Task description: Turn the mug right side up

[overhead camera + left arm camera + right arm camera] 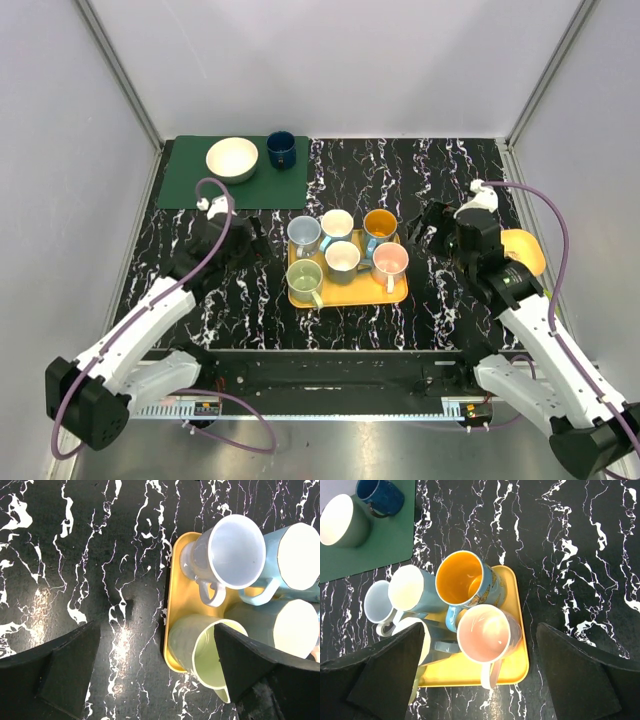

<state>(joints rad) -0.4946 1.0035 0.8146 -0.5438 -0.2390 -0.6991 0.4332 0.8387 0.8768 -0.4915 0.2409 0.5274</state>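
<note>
Past right pincer (pixel 480 632) sits navy mug (pixel 382 496), outside left wrist view.

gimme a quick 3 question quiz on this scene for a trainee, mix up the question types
1. How many mugs stand on the yellow tray?
2. True or false: the cream bowl sits on the yellow tray.
3. Which mug stands beside the cream bowl on the green mat? A pink, B dark blue, C light green.
Key: 1. Six. 2. False, it sits on the green mat. 3. B, the dark blue mug.
</note>
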